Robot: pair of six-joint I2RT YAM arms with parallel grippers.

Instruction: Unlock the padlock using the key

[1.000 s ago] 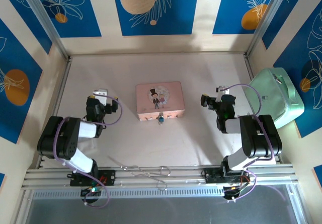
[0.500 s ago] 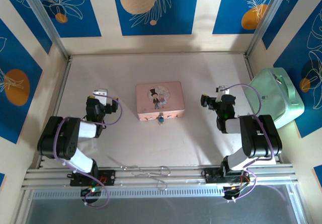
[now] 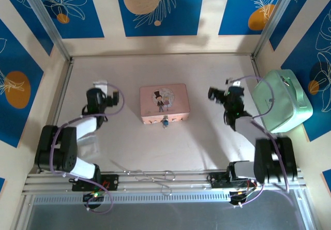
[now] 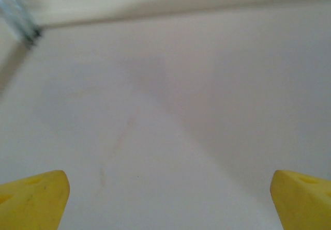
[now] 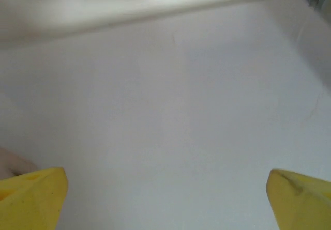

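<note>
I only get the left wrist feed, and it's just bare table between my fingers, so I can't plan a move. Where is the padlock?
Observer: In the top view, the padlock sits at the middle of the pink box's near edge, off to the right of the left gripper.
Operator: Is the right gripper on it?
Observer: No. The right gripper is open and apart from the box, out on its right side.
Operator: Anything beside that arm?
Observer: A pale green bag sits to its right, by the side wall.
</note>
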